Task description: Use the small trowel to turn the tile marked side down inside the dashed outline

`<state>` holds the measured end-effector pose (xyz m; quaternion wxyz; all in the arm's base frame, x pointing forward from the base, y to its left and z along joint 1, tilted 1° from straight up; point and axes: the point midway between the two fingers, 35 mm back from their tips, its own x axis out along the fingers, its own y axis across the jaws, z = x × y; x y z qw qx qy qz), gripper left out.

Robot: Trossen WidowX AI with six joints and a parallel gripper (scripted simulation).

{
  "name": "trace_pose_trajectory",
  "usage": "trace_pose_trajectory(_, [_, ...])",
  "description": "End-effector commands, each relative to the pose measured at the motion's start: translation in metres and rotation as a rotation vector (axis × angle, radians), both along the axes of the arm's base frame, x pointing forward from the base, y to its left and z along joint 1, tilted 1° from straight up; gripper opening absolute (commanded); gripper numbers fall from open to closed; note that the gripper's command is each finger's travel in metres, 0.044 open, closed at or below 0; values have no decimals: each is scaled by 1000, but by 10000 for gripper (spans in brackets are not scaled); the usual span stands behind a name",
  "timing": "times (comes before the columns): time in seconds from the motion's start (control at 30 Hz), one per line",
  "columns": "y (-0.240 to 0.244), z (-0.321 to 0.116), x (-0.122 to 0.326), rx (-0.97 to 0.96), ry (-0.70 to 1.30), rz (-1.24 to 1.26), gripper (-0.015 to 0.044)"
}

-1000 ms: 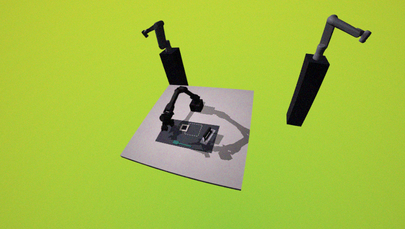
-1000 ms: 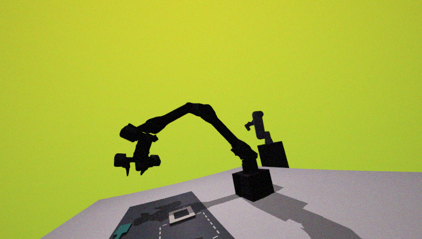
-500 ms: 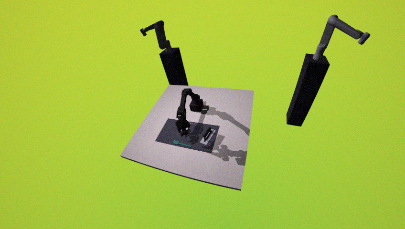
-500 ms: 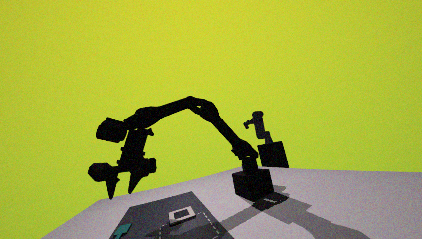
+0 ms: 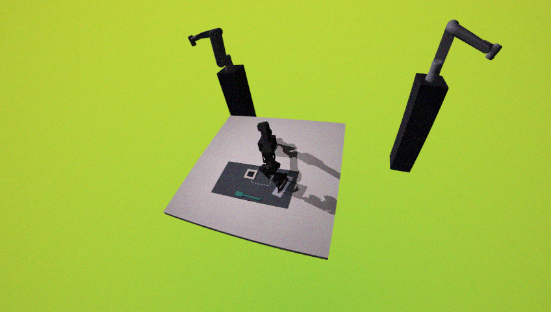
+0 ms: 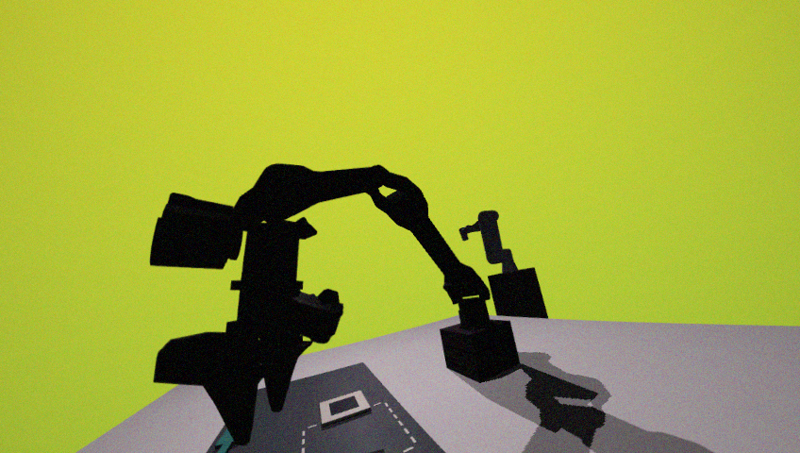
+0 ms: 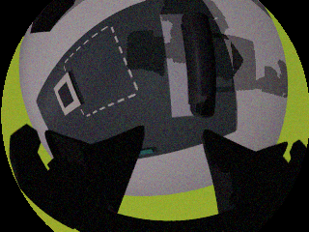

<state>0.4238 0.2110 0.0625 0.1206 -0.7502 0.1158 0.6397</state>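
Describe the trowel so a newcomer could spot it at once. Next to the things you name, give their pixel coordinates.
On the pale table [image 5: 232,220] [image 6: 674,364] lies a dark mat [image 5: 228,185] [image 7: 106,128]. Near the mat's right end lies the trowel [image 5: 249,195] [image 6: 223,443] [image 7: 146,152], flat, with a pale rectangular plate and thick dark bar handle. The other tool is teal; the tile [image 5: 245,174] [image 6: 331,416] [image 7: 61,102] is a white-framed dark square.

Arms, three: one [image 5: 266,145] [image 6: 337,185] on the table [image 5: 232,223] [image 6: 645,364] [image 7: 169,179]; two beyond its edges, on two pedestals, the first pedestal [image 5: 237,90] [image 6: 519,292] by the far left corner, the second pedestal [image 5: 419,123] off the right edge. Mat [image 5: 224,181] [image 6: 314,381] [image 7: 159,97], one; dashed outline [image 5: 260,184] [image 6: 303,443] [image 7: 127,63], one; tile [image 5: 251,173] [image 6: 343,406] [image 7: 66,94], one; teal spatula-like tool, one; dark-handled trowel [image 7: 200,68], one.
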Motion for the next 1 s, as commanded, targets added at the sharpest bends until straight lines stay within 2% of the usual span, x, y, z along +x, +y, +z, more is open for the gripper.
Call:
trace_pose_trajectory(0.0, [33,-5,-28,10,79,95,270])
trace_pose_trajectory(0.13, [52,-7,-47,13,127,150,270])
trace_pose_trajectory(0.97, [52,-42,-45,13,127,150,270])
